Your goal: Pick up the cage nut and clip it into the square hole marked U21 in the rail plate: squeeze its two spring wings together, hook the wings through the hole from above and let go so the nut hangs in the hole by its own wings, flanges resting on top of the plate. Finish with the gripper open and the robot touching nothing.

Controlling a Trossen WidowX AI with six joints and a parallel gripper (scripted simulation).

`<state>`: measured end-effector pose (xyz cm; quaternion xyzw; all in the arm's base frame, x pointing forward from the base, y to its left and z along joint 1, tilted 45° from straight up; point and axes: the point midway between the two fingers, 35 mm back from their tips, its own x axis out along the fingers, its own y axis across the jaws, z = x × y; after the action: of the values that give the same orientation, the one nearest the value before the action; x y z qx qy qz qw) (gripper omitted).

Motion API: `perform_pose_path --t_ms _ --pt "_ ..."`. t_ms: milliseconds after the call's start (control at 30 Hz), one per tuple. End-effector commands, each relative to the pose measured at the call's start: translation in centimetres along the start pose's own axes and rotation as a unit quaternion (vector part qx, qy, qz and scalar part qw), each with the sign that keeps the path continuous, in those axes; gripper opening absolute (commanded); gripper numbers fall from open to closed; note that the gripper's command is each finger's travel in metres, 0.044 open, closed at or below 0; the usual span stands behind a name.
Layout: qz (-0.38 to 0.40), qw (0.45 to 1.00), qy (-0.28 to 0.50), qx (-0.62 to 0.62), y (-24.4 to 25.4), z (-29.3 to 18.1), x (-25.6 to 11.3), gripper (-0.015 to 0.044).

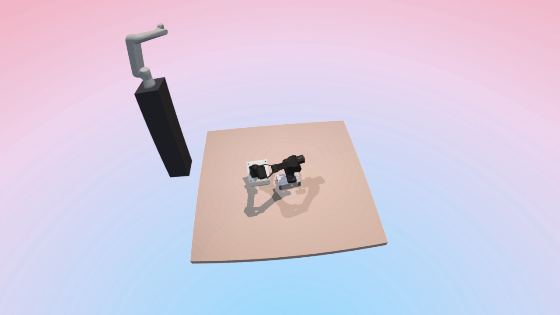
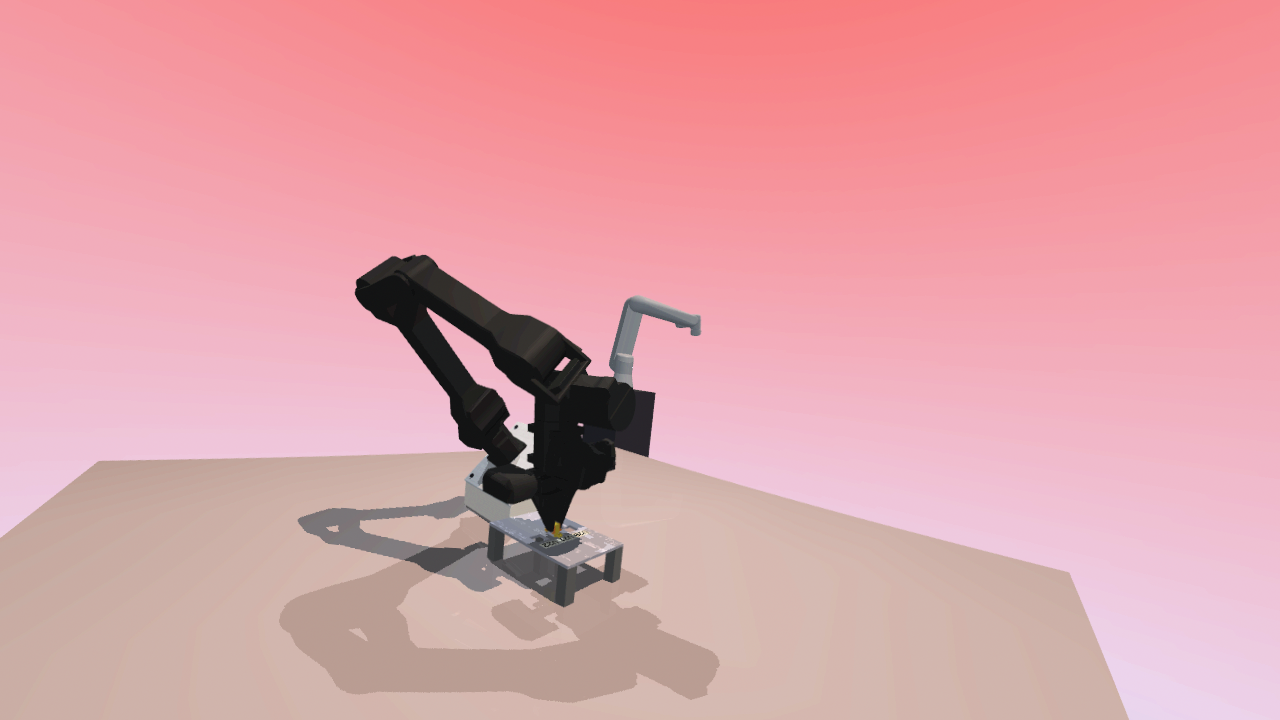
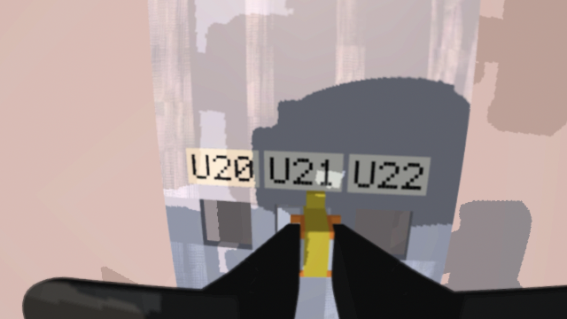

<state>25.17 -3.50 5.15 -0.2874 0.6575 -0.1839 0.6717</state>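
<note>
My gripper is shut on the cage nut, a yellow piece with orange parts at its sides. The gripper points down over the rail plate, and the nut is in front of the square hole marked U21 in the wrist view. Most of that hole is hidden behind the nut and fingers; only its left part shows. The label U21 lies just beyond the nut. I cannot tell whether the nut touches the plate or enters the hole.
The square holes U20 and U22 lie left and right of U21; a finger partly covers U22. The plate stands on dark legs beside the white arm base. A grey arm on a black pillar stands beyond the table.
</note>
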Motion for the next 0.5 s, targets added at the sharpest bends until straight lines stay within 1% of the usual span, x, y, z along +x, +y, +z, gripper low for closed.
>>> perform_pose_path --t_ms 0,467 --pt "-0.009 1.000 0.003 -0.001 0.08 -0.11 0.10 0.0024" --pt "-0.012 1.000 0.002 -0.001 0.08 -0.15 0.12 0.0024"
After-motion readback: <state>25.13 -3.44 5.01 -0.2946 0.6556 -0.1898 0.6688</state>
